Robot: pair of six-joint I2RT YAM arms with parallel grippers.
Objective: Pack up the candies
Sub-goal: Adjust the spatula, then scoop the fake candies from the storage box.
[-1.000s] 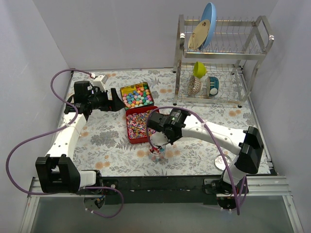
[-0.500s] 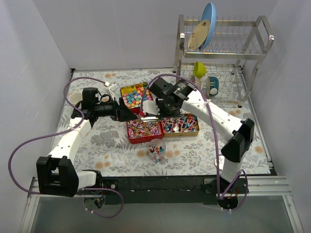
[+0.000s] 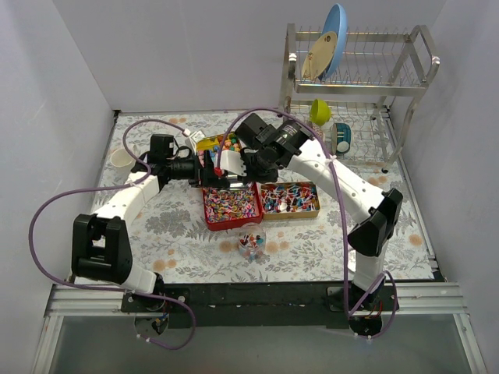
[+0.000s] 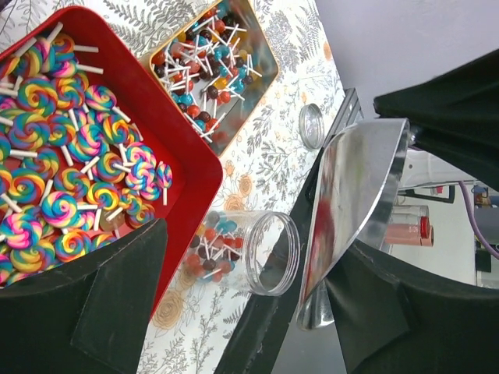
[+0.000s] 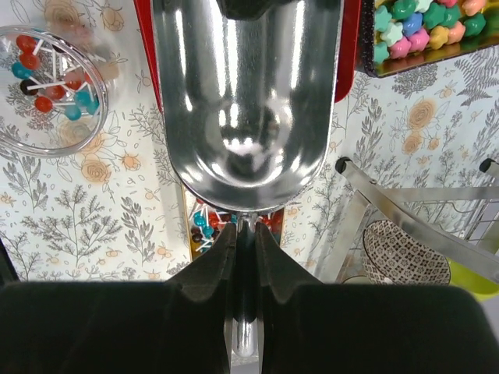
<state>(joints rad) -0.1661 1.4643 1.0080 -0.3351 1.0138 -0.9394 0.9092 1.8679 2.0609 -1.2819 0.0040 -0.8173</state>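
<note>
The candies lie in three tins. Swirl lollipops [image 3: 231,204] fill a red tin [image 4: 183,152]. Small red and blue lollipops [image 3: 288,198] fill a gold tin [image 4: 265,86]. Pastel pieces [image 5: 425,27] fill a yellow tin [image 3: 210,143], partly hidden by the arms. A clear cup [image 3: 251,242] holds a few lollipops and also shows in the left wrist view [image 4: 249,253]. My right gripper [image 5: 245,241] is shut on the handle of an empty metal scoop [image 5: 242,101] above the red tin. My left gripper [image 4: 257,327] is open, with the scoop [image 4: 355,202] beside its right finger.
A steel dish rack [image 3: 359,93] with plates, cups and a patterned bowl [image 5: 405,253] stands at the back right. A small white cup [image 3: 119,158] sits at the left. A clear round lid [image 4: 312,125] lies on the floral cloth beyond the gold tin.
My right arm has lifted the scoop from the cup and swung it back over the tins. My left arm has moved right, up to the scoop.
</note>
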